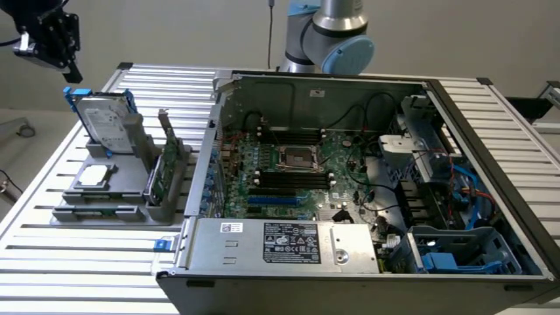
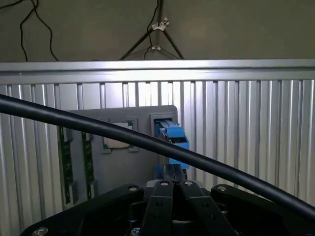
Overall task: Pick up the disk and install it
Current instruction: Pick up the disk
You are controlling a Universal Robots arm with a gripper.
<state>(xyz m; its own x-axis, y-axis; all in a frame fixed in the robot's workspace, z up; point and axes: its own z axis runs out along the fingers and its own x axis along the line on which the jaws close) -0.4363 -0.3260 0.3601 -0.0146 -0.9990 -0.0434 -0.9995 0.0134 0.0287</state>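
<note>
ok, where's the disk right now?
Exterior view's left, outside the computer case: the disk stands upright in the grey holder, next to the silver chip and the green card, with the end effector hovering above it.

A plain pale wall [image 1: 175,33] stands behind the surface [image 1: 79,262], whose ribbed aluminium slats catch bright light. At the exterior view's left, a pale floor [image 1: 26,151] lies below its edge. In the wrist view, tripod legs [image 2: 142,42] and dark cables [image 2: 20,29] show against a dull wall.
</note>
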